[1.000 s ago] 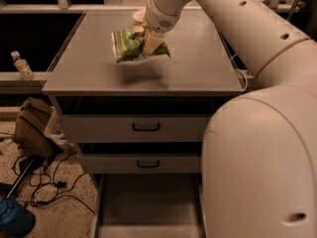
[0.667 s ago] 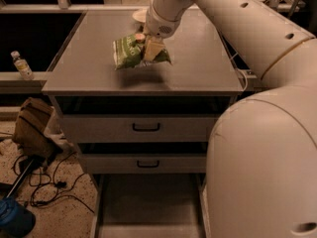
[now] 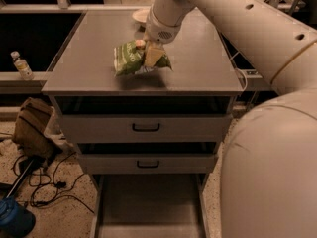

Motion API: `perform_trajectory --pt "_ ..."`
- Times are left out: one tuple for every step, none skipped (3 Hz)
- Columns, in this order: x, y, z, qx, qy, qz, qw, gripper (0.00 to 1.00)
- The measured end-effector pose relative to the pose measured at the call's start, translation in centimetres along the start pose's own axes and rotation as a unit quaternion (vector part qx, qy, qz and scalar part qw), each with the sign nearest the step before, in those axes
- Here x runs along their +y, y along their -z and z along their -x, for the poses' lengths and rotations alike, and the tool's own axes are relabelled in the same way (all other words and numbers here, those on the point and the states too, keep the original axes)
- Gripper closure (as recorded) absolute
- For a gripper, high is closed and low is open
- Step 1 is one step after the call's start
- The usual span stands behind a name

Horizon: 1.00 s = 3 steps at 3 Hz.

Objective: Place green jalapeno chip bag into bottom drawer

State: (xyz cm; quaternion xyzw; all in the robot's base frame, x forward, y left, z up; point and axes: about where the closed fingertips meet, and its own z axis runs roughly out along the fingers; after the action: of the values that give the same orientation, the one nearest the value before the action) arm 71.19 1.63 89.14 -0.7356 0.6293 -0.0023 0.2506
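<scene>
Our pale arm (image 3: 237, 29) filled the right side and reached over the grey cabinet (image 3: 84, 58), whose bottom drawer (image 3: 148, 205) stood pulled out, its floor bare, beneath the two upper drawers (image 3: 146, 128) with black handles. The green jalapeno chip bag (image 3: 128, 58) hung just above the cabinet top near its front middle, casting a shadow there, with our gripper (image 3: 152, 53) pinching its right end, fingers drawn in narrow on the bag. Behind, a white bowl (image 3: 139, 15) sat at the back edge, and a small bottle (image 3: 22, 66) stood on the left ledge.
</scene>
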Motion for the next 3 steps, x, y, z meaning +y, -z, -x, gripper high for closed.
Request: perform_trajectory --pt "3.0 4.5 0.4 -0.009 -0.037 -0.046 0.9982 1.0" --pt "7.5 6.9 1.7 -0.032 -0.063 -0.122 0.99 1.0" --pt "8.4 6.2 1.8 -0.035 -0.061 -0.116 0.9907 1.0"
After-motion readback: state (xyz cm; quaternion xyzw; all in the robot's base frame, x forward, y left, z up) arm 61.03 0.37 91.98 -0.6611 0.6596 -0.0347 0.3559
